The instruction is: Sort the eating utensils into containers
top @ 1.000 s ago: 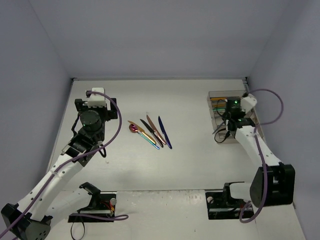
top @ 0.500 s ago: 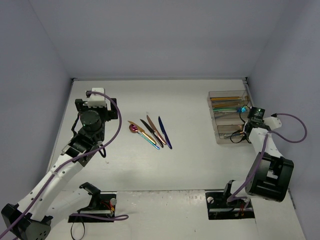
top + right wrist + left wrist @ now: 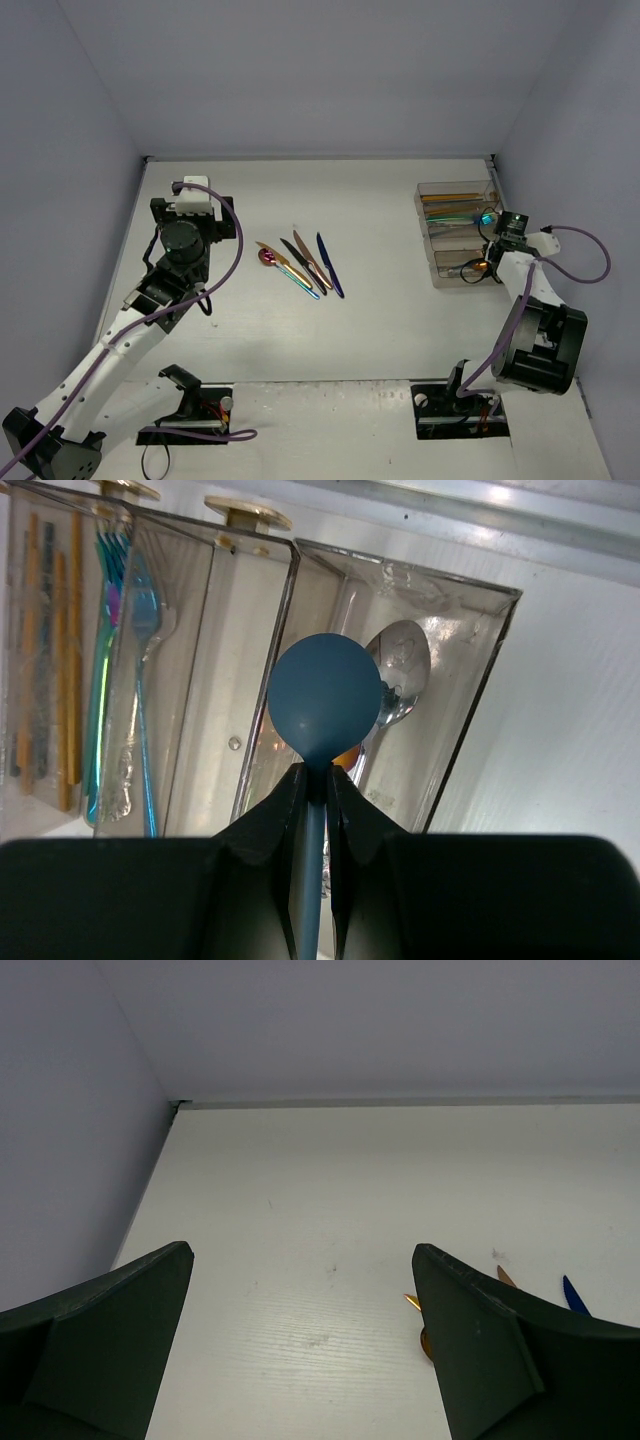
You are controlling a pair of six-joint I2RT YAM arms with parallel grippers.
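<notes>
White tabletop [image 3: 380,320], overhead: five utensils [image 3: 300,265] lie unsorted mid-table, several already in the clear trays [image 3: 455,184]. Left wrist: left gripper [image 3: 300,1290] spread wide, empty. Right wrist: right gripper [image 3: 318,780] pinches a blue spoon [image 3: 325,705] at the tray holding a silver spoon [image 3: 400,675].

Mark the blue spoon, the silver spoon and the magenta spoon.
blue spoon [image 3: 325,705], right wrist view, centre of its bowl.
silver spoon [image 3: 405,665], right wrist view, right half of its bowl.
magenta spoon [image 3: 267,257], top external view, its bowl.
</notes>
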